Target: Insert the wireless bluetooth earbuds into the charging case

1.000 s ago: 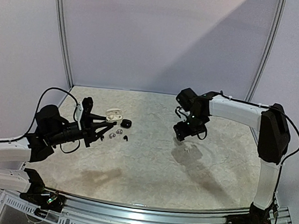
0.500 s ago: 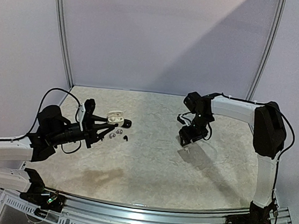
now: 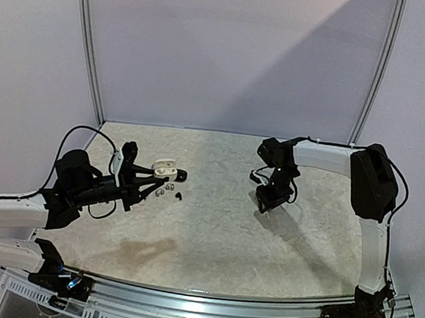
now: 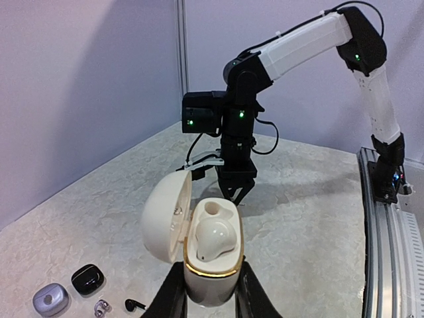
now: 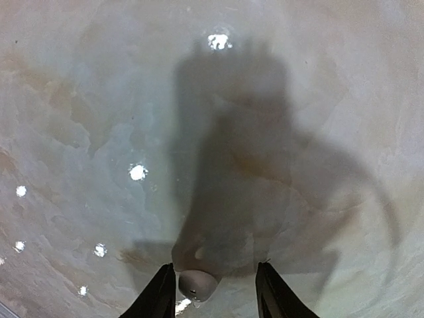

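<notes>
Earbuds, at least five, and three pebble-shaped cases on a marbled worktop [image 3: 211, 236].
Left jaws pinch the glossy cream charging case [image 4: 211, 265], gold-rimmed, lid open, over the worktop's left side; one seated earbud [image 4: 215, 240], white, fills one of its two sockets. Right jaws stand spread either side of a loose white earbud [image 5: 197, 285] lying right of centre toward the far edge. By the left edge lie a black case [image 4: 87, 279], a grey case [image 4: 50, 299], two greyish earbuds [image 4: 101, 307] and a black earbud [image 4: 135, 305].

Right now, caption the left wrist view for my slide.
Left fingers grip the open cream, gold-rimmed charging case, one white earbud seated, one socket empty; right arm behind.
</notes>
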`<state>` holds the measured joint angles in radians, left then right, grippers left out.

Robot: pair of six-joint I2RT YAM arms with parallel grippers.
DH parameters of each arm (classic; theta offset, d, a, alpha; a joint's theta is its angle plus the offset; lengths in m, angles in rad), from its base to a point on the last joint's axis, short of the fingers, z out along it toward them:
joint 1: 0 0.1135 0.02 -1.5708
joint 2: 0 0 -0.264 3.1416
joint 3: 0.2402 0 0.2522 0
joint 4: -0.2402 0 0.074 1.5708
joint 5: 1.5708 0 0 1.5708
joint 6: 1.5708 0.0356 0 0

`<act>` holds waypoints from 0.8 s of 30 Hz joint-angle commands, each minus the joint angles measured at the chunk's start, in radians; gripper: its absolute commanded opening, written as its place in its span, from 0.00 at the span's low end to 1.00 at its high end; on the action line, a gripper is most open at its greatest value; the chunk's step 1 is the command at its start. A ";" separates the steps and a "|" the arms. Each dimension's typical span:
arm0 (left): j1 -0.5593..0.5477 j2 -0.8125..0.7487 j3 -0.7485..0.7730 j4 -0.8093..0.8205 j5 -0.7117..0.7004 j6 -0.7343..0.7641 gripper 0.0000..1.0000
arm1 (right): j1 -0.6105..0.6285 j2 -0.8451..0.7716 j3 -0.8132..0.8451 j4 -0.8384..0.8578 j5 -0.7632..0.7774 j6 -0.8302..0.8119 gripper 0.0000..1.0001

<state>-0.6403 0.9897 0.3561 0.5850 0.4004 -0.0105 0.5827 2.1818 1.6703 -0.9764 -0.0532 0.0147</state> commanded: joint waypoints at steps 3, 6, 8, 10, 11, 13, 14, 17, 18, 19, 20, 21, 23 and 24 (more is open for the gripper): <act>0.005 0.009 0.021 0.010 0.003 0.009 0.00 | 0.025 0.044 0.043 -0.032 0.045 -0.017 0.39; 0.005 0.009 0.020 0.006 0.003 0.009 0.00 | 0.034 0.063 0.057 -0.056 0.094 -0.034 0.33; 0.005 0.007 0.018 0.006 0.003 0.009 0.00 | 0.038 0.068 0.059 -0.060 0.098 -0.035 0.31; 0.005 0.007 0.018 0.004 0.002 0.009 0.00 | 0.041 0.069 0.060 -0.065 0.099 -0.035 0.29; 0.005 0.007 0.017 0.003 0.002 0.009 0.00 | 0.040 0.069 0.061 -0.067 0.104 -0.033 0.28; 0.004 0.005 0.017 0.001 0.002 0.009 0.00 | 0.040 0.067 0.065 -0.073 0.112 -0.030 0.27; 0.005 0.003 0.016 0.001 0.002 0.009 0.00 | 0.040 0.067 0.066 -0.074 0.115 -0.029 0.25; 0.005 0.001 0.013 0.001 0.002 0.009 0.00 | 0.041 0.065 0.074 -0.083 0.115 -0.025 0.22; 0.005 0.000 0.014 0.001 0.001 0.009 0.00 | 0.041 0.068 0.078 -0.088 0.115 -0.024 0.20; 0.005 -0.001 0.011 0.001 0.000 0.009 0.00 | 0.042 0.068 0.080 -0.092 0.115 -0.024 0.18; 0.005 -0.002 0.010 0.001 0.000 0.009 0.00 | 0.042 0.069 0.082 -0.094 0.115 -0.023 0.15; 0.005 -0.003 0.009 0.001 -0.001 0.009 0.00 | 0.042 0.067 0.085 -0.097 0.114 -0.022 0.10; 0.005 -0.007 0.008 0.003 -0.002 0.009 0.00 | 0.043 0.059 0.092 -0.101 0.117 -0.022 0.05; 0.005 -0.008 0.006 0.007 -0.005 0.009 0.00 | 0.045 0.053 0.099 -0.102 0.120 -0.022 0.03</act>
<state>-0.6403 0.9897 0.3565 0.5842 0.3996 -0.0105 0.6170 2.2276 1.7378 -1.0546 0.0498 -0.0051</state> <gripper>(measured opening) 0.217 0.170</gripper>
